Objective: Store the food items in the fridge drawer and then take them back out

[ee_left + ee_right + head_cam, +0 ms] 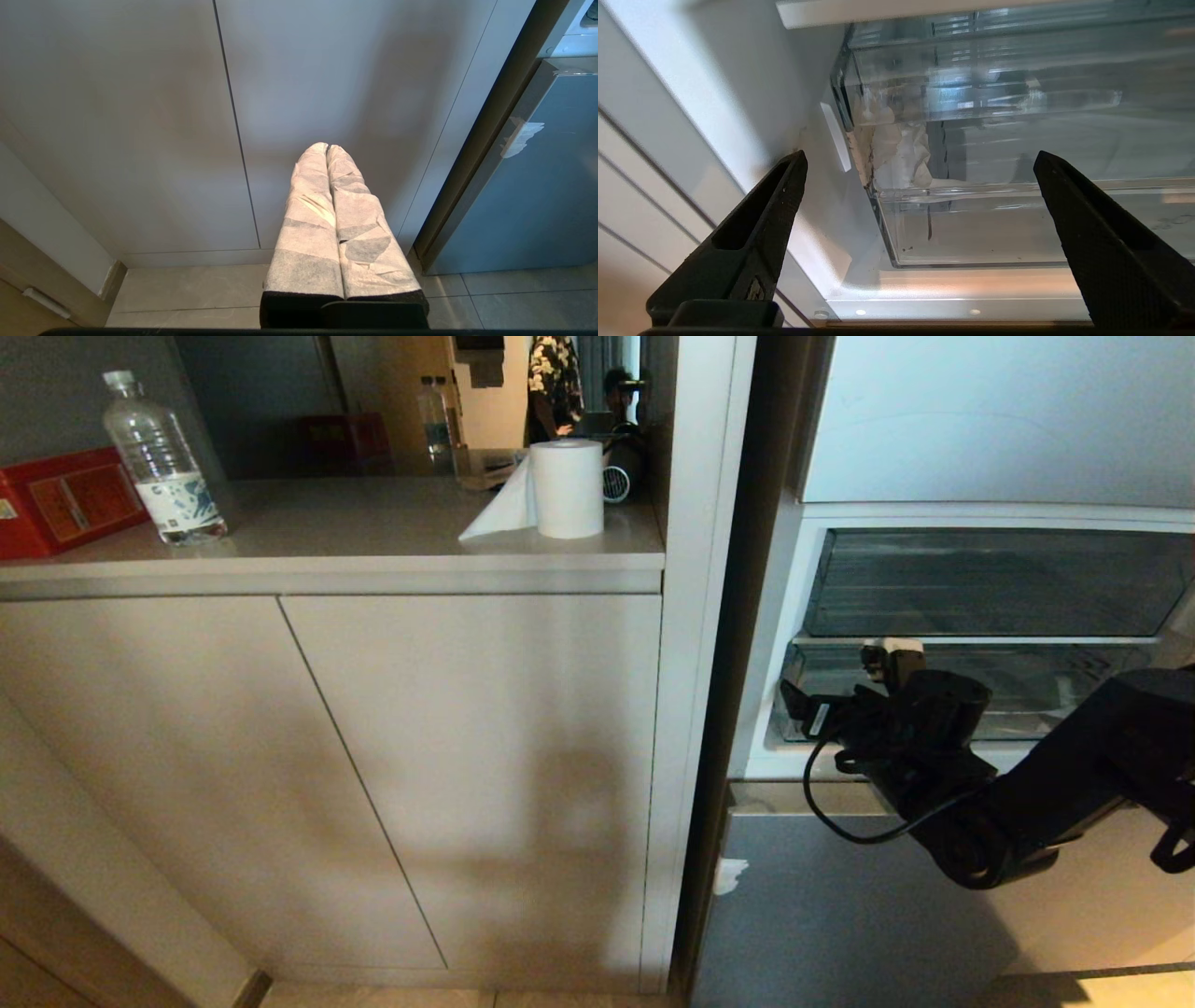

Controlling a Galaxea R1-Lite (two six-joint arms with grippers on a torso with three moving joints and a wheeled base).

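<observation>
Clear plastic marks the fridge drawer (934,705), seen from the head camera low in the open fridge (990,448), beneath a second clear drawer (999,583). The right pincer (840,686) hovers at the fridge drawer's front left corner, its black arm reaching in from the right. Left of the fridge, a desk (355,537) carries a water bottle (163,457), a red box (61,499) and a roll of paper towel (565,485). No fruit can be seen in any view.

From the left wrist camera, the left pincer (326,148) hangs clenched, its cloth-wrapped fingers (310,210) pressed together, before pale cabinet doors (233,116) well left of the fridge.

From the right wrist camera, the right pincer (920,163) is released and empty, jaws spread wide before the fridge drawer (994,224), whose front corner bears torn white tape (901,149).
</observation>
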